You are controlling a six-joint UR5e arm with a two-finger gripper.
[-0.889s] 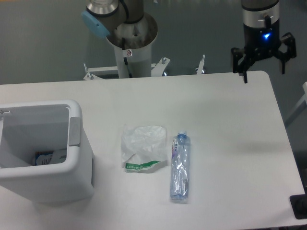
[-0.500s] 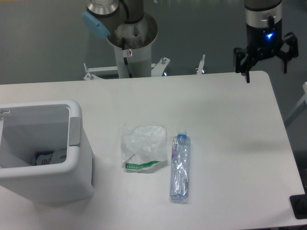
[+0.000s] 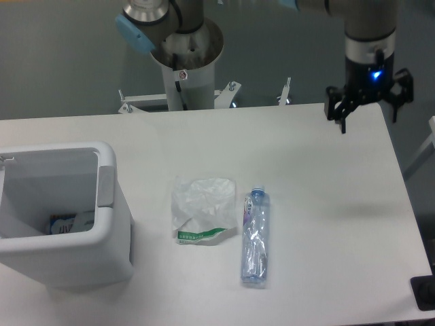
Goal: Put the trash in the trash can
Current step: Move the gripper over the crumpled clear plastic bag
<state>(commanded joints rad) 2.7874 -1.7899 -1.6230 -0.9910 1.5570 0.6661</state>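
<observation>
A crumpled white plastic wrapper with a green printed strip point(image 3: 203, 209) lies near the middle of the table. A crushed clear bottle with a bluish cap point(image 3: 255, 235) lies just right of it, cap pointing toward the far edge. The white trash can point(image 3: 102, 234) stands at the left edge, open at the top, with some packaging inside. My gripper point(image 3: 368, 117) hangs open and empty over the table's far right corner, well away from both pieces.
The arm's base column point(image 3: 185, 61) stands behind the table's far edge. A dark object point(image 3: 425, 293) sits at the front right corner. The table's right edge shows between the gripper's fingers.
The gripper has moved slightly left and lower over the far right corner. The wrapper, bottle and trash can have not moved.
</observation>
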